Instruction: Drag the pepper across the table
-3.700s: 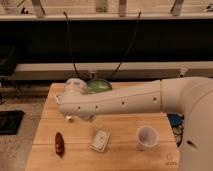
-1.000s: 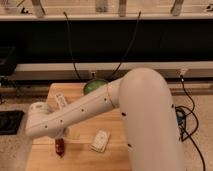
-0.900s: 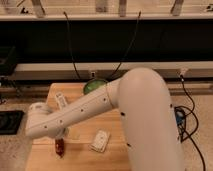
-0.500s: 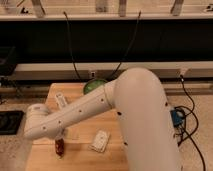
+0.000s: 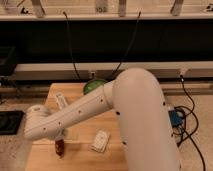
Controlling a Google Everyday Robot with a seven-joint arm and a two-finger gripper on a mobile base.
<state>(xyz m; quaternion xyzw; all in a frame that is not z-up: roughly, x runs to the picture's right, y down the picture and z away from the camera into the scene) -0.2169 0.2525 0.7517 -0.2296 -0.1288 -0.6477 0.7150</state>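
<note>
The pepper (image 5: 59, 146) is a small dark red chili shape lying on the front left part of the light wooden table (image 5: 82, 157). My white arm reaches across the table from the right, with its wrist end (image 5: 37, 122) at the left. The gripper (image 5: 62, 135) sits low under the forearm, directly above the pepper's far end, and is mostly hidden by the arm. I cannot tell whether it touches the pepper.
A white tube with dark print (image 5: 61, 99) lies at the back left of the table. A green bowl (image 5: 94, 85) stands at the back edge. A white packet (image 5: 100, 141) lies right of the pepper. Cables and a blue box (image 5: 175, 118) are on the floor at right.
The arm has swung left and down across the table, now covering the white cup on the right. Over the last second it barely moves. The pepper stays in about the same place.
</note>
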